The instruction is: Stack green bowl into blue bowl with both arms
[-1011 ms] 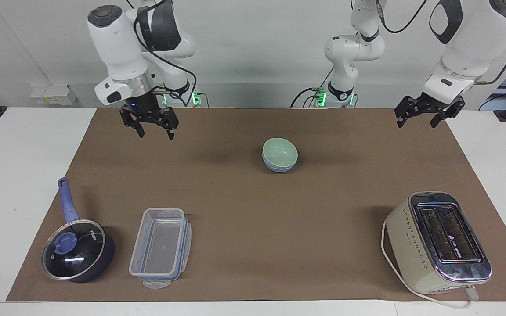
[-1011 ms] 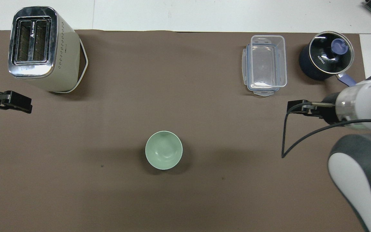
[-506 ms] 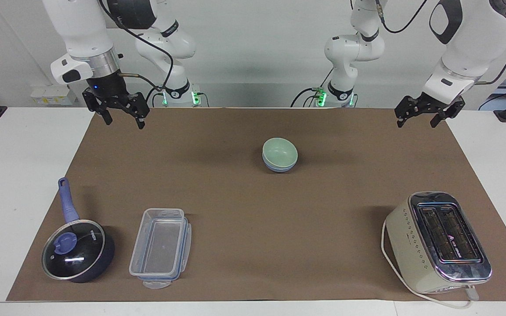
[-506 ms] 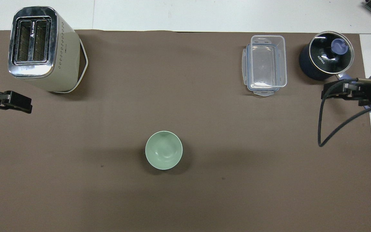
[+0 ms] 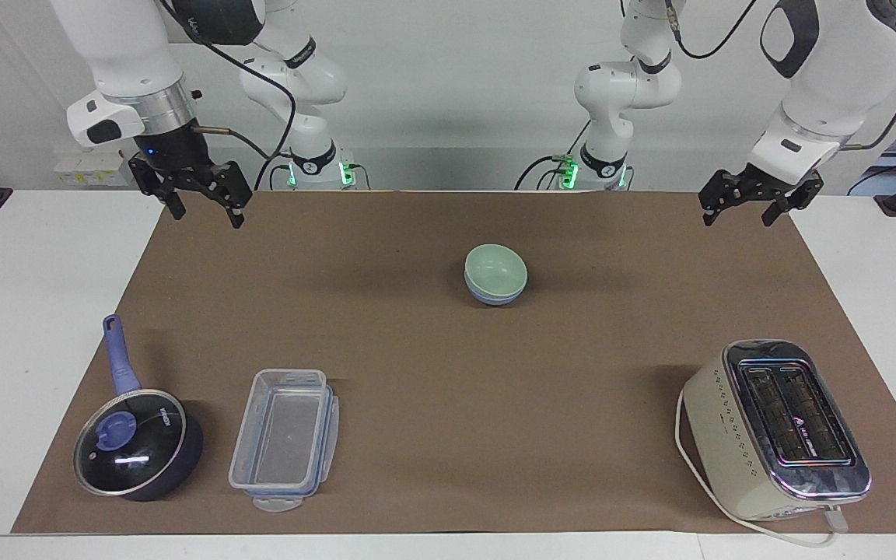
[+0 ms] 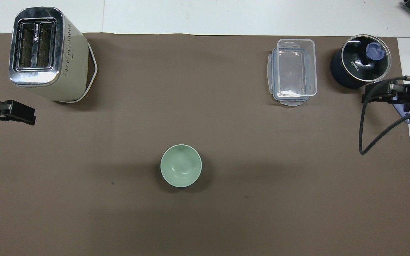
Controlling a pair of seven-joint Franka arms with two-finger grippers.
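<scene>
The green bowl [image 5: 495,269] sits nested inside the blue bowl [image 5: 485,296] near the middle of the brown mat. Only a strip of the blue bowl's side shows under the green rim. In the overhead view the green bowl [image 6: 180,165] hides the blue one. My right gripper [image 5: 207,214] hangs open and empty in the air over the mat's corner at the right arm's end, well apart from the bowls. My left gripper [image 5: 737,216] hangs open and empty over the mat's corner at the left arm's end and waits.
A cream toaster [image 5: 775,428] stands far from the robots at the left arm's end. A clear plastic container [image 5: 285,439] and a dark blue lidded saucepan [image 5: 137,443] stand far from the robots at the right arm's end.
My right gripper has risen and swung away from the bowls toward the right arm's end of the table. The left arm and the bowls have not moved.
</scene>
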